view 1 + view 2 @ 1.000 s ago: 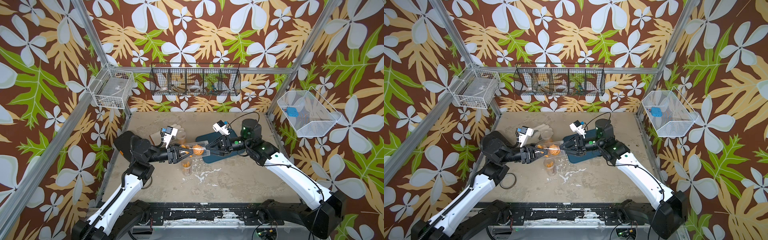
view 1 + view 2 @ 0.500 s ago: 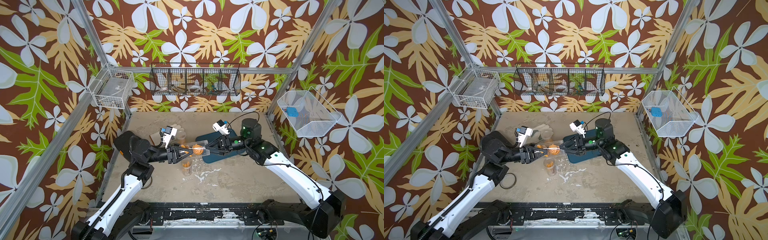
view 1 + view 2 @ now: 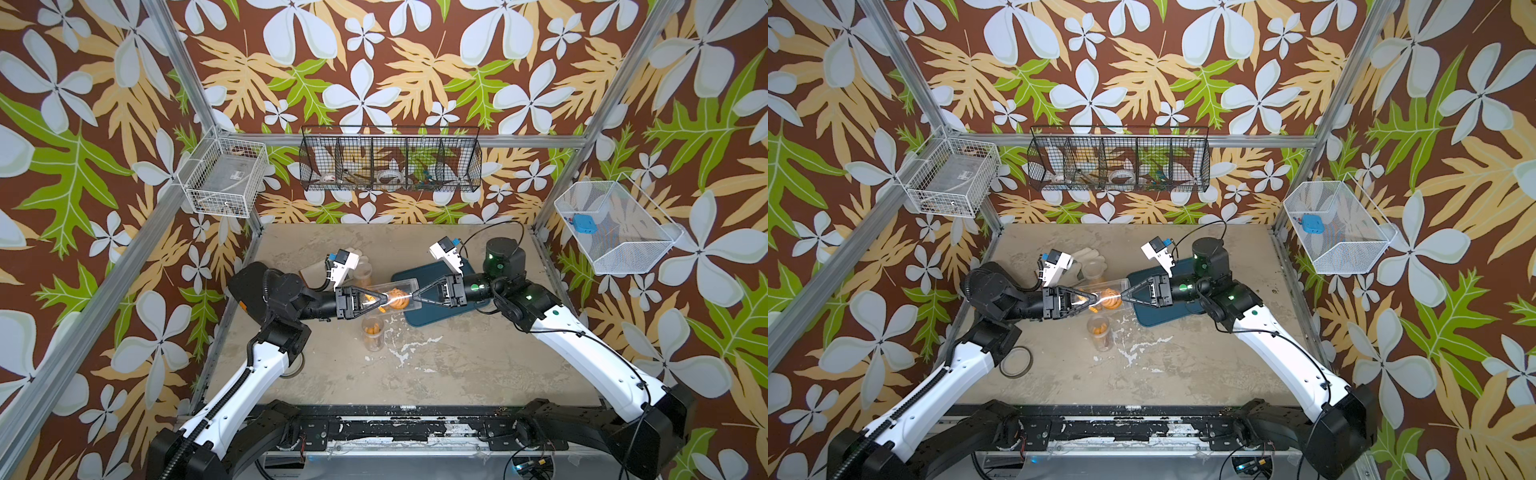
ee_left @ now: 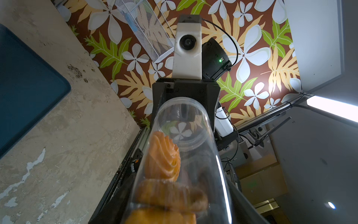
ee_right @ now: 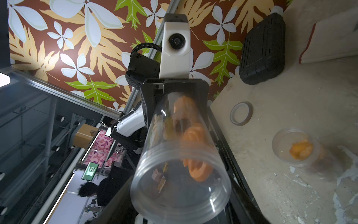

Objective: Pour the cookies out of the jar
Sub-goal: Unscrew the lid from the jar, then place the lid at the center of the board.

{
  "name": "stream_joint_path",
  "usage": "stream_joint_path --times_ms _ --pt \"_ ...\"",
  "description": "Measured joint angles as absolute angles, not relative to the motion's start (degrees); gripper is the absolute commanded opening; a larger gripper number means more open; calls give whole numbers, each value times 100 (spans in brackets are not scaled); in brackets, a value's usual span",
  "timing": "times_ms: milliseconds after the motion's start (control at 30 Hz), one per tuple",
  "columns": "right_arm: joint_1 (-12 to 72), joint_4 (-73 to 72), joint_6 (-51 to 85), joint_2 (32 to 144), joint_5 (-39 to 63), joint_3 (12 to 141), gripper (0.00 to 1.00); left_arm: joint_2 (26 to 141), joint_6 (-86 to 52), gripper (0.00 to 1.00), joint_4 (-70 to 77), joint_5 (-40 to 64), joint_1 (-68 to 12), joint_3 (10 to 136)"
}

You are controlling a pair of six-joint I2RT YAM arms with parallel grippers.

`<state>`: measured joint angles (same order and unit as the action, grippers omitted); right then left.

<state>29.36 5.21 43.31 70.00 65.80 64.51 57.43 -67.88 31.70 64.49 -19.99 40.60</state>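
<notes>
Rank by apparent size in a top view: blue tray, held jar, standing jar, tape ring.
1. blue tray.
2. held jar, though lifted nearer the camera.
3. standing jar and tape ring look alike.

Orange cookies (image 3: 397, 300), clear jar (image 3: 406, 286), teal tray (image 3: 434, 316), brown floral walls (image 3: 374, 41)

Top views look steeply down from the front — wrist views face each other, close, apparently along the jar (image 4: 195, 159).
</notes>
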Motion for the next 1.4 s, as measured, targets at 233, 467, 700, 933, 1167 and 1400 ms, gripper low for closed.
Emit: stream_joint_path --times_ms 233,467,700,933,1167,1400 --pt "2974 -67 3148 6410 6110 5728 43 5983 -8243 42 4176 6608 -2032 3760" --pt "3026 -545 1463 5798 5621 5054 43 6128 -9105 42 4783 6722 -2069 3581" --pt "3083 -668 -703 5435 5046 4757 40 6204 -9485 41 4713 6624 -2010 3505" --pt "3240 -727 -2023 5507 4587 4834 40 6241 -9581 42 4716 6598 -2010 3516" --pt "2899 -399 -1608 5251 3811 4794 41 6180 -9419 41 4716 6372 -1953 3562" --pt "2349 1109 204 5380 1942 5037 43 6239 -9303 41 4901 6020 -1940 3551"
